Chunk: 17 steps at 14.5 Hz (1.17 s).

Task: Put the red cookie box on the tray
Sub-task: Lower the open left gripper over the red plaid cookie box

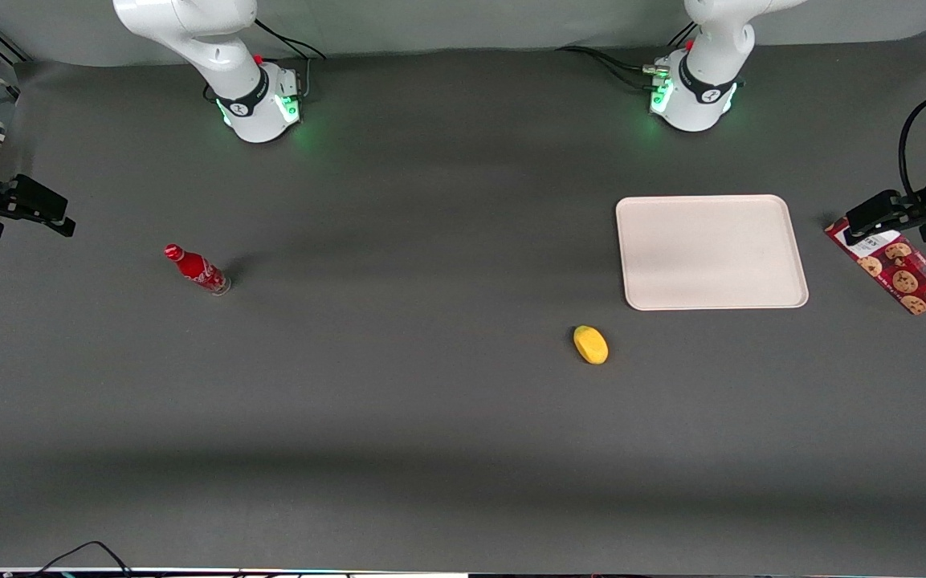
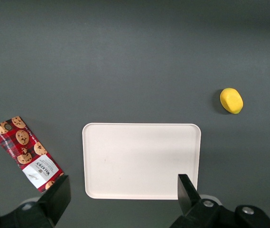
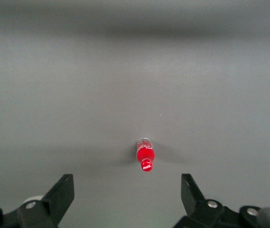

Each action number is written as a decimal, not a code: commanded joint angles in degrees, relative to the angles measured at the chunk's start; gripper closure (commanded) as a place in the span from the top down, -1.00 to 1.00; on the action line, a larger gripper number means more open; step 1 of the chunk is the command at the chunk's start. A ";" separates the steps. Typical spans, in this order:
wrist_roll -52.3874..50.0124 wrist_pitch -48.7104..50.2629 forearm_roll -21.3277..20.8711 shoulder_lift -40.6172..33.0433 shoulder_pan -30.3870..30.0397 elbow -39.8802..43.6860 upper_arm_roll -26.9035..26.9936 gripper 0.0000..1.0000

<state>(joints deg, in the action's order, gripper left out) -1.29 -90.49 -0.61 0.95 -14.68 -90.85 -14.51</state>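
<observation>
Red cookie box: the long, flat, dark-red tartan package printed with chocolate-chip cookies (image 2: 25, 153) lies flat on the dark grey bench (image 1: 398, 417) at the working arm's end, its white label end under the arm's hardware in the front view. It sits beside the tray, apart from it, so the task's placing is judged not yet begun.
Pincer: the left arm's black two-finger pincer (image 2: 123, 197) hangs high over the tray's edge, fingers spread wide and holding nothing; the box lies just outside one finger (image 2: 59, 197), so it probably has to shift sideways before descending.
Tray: the large cream-white rectangular tray with rounded corners and a low rim (image 2: 142, 127) rests flat and has nothing in it, leaving ample room for the box.
Yellow object: a small, rounded yellow lump (image 1: 590, 344) lies on the bench near the tray's corner, nearer the front camera.
Red bottle: a small red bottle (image 1: 196, 269) stands toward the parked arm's end, well apart.
</observation>
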 commanded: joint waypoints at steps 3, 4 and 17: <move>1.64 1.89 0.97 0.90 -0.70 1.99 0.01 1.00; 1.56 2.07 1.05 0.90 -0.96 2.08 0.62 1.00; 5.31 -16.26 -0.35 8.19 -1.32 -12.22 30.49 1.00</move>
<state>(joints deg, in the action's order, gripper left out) 1.15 -97.62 -0.66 9.23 -16.77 -95.07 12.17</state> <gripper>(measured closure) 0.000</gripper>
